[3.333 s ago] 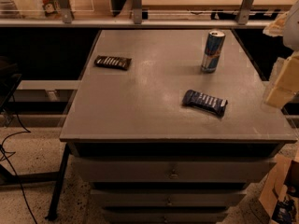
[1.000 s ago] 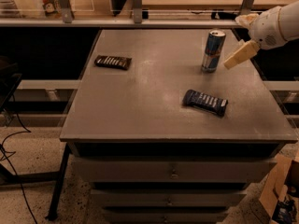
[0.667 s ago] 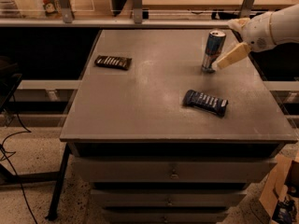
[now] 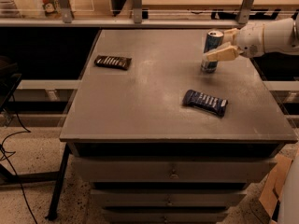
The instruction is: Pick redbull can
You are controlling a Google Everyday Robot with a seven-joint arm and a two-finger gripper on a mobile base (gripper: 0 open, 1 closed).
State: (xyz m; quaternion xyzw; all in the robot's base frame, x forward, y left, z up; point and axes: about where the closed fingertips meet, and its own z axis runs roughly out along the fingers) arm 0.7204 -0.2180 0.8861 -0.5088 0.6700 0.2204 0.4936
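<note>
Standing upright at the far right of the surface (image 4: 140,106), your can (image 4: 212,51) is tall and slim, with blue and silver panels and a silver top. Any red mark on it is too small to make out.

Your gripper (image 4: 217,45) reaches in from the right on a white arm (image 4: 273,35) and sits level with the can. The jaws are spread. One beige finger (image 4: 223,54) crosses in front of the can's right edge on the near side, and the other shows just beyond the can's top on the far side. That puts the can between them. The far finger's tip is hidden behind the can, and you cannot tell whether either finger touches the metal.

A dark-blue bar (image 4: 204,101) lies flat nearer to you, well apart from the can. A second, darker bar (image 4: 112,61) lies at the far left.

Drawers (image 4: 174,172) sit below the surface, and the lowest is cut off by the bottom edge. The arm runs out of view at the right. Items on the far shelf (image 4: 93,3) are too dim to identify.
</note>
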